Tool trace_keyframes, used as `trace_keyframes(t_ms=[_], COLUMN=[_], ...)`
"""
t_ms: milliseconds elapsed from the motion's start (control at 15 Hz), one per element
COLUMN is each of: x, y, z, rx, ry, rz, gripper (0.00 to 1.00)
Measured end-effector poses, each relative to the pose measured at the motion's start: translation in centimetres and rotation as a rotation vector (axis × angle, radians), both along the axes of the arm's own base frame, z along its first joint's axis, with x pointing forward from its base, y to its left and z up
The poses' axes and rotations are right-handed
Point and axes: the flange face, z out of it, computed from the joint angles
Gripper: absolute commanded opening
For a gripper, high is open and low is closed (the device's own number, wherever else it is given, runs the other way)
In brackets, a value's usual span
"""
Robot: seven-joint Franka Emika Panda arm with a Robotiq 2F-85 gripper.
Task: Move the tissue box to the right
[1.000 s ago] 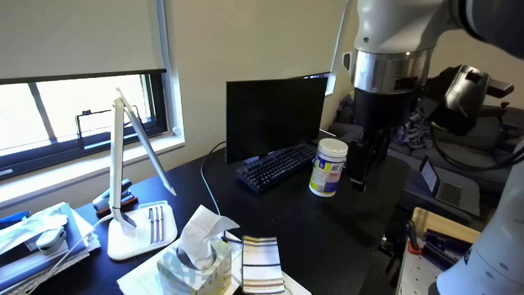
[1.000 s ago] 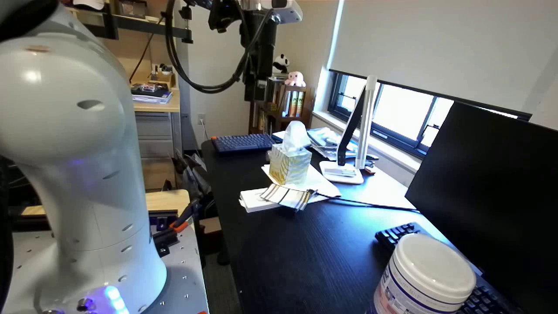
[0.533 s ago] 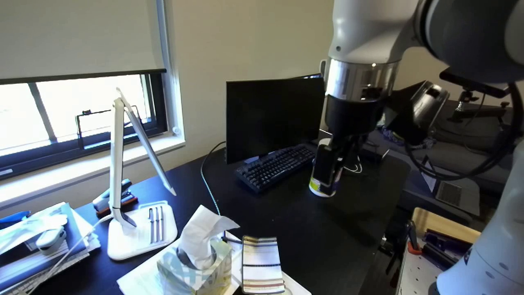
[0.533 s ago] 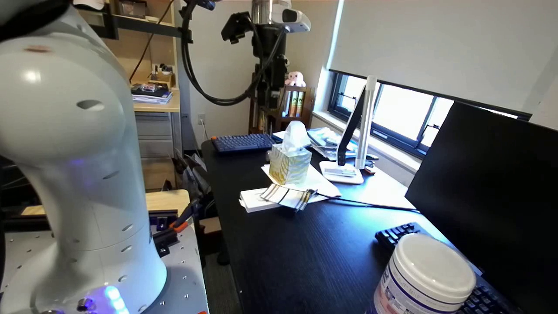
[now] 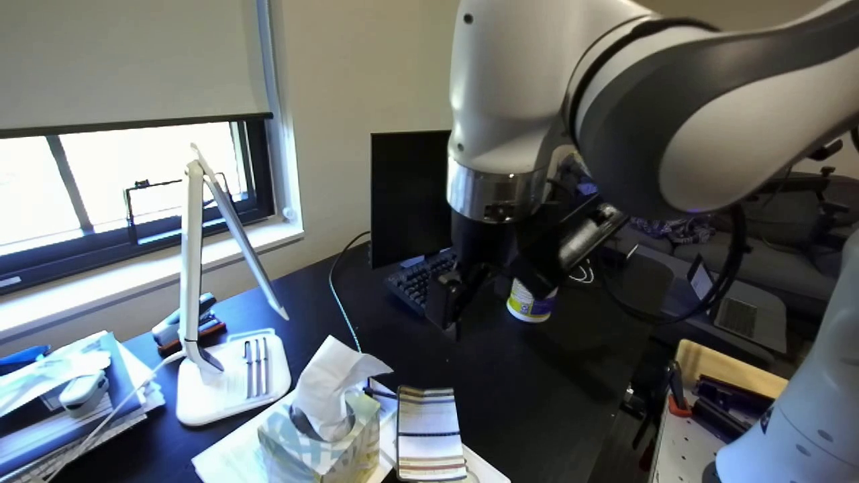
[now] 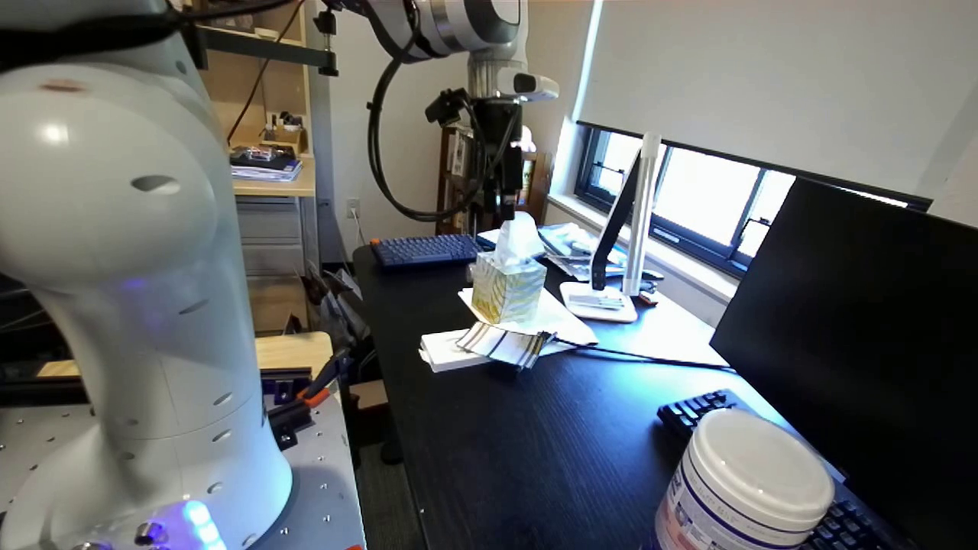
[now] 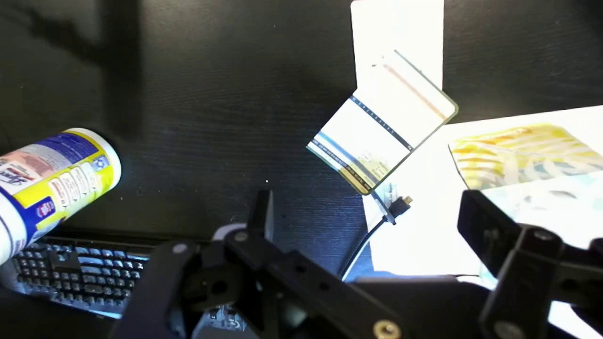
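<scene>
The tissue box (image 5: 359, 446) is a small pale cream-yellow patterned cube with a white tissue standing out of its top. It stands on white papers on the dark desk and shows in both exterior views (image 6: 506, 296). In the wrist view, part of the box (image 7: 523, 153) shows at the right edge, partly behind the right-hand finger. My gripper (image 7: 367, 202) is open and empty, its fingers wide apart. It hangs above the desk, higher than the box and apart from it, in both exterior views (image 5: 451, 322) (image 6: 501, 211).
A white canister with a blue label (image 5: 530, 305) and a keyboard (image 5: 419, 285) stand before the monitor (image 5: 411, 201). A striped flat piece (image 5: 429, 429) lies beside the box. A white lamp (image 5: 191, 268) stands behind it. A cable (image 7: 365, 240) runs across the desk.
My arm has swung left in an exterior view, past the canister and closer to the tissue box, and has come lower. The tissue box and other objects have not moved.
</scene>
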Motion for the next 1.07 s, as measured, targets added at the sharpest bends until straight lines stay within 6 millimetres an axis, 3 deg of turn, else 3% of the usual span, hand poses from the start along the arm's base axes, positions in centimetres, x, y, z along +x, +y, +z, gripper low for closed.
trace_keyframes(t_ms=[533, 800, 1067], x=[6.9, 8.8, 10.1], y=[-0.3, 1.2, 2.5], z=[-6.2, -8.4, -9.3], rx=[-0.046, -0.037, -0.026], ry=[0.060, 0.092, 0.081], rz=[-0.079, -0.067, -0.043], gripper=[1.00, 1.00, 1.00])
